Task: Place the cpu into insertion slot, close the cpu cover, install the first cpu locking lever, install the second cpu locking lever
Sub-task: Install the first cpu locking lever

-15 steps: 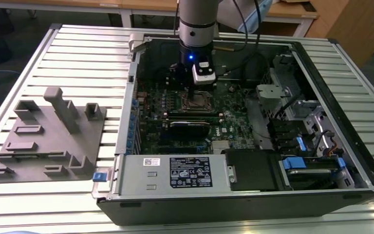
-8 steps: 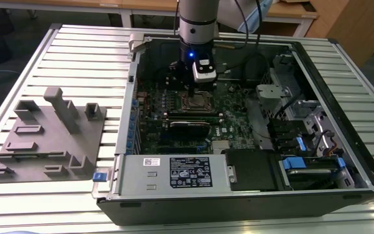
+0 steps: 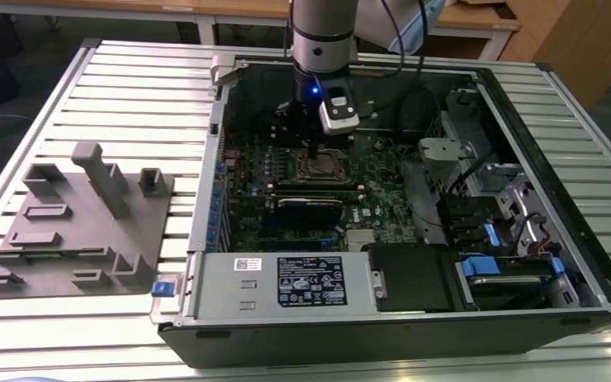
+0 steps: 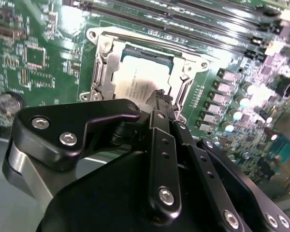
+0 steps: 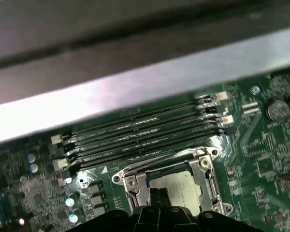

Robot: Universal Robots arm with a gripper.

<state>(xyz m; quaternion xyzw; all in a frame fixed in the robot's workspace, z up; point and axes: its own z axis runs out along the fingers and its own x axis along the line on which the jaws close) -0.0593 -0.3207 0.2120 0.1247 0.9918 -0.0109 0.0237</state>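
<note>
Gripper (image 4: 159, 96) fingertips pressed together just above cpu (image 4: 137, 79) – cpu seated in insertion slot (image 5: 171, 181), cpu cover (image 4: 99, 46) framing it. Risk – downward push scratches chip or bends pins.

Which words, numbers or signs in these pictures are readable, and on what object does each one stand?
Only "DELL" can be read, on the motherboard.
Large label on a metal panel inside the computer case: print too small.
Small white sticker beside it: too small.
Top of the cpu: faint print, blurred.
Other motherboard markings: too small.
</note>
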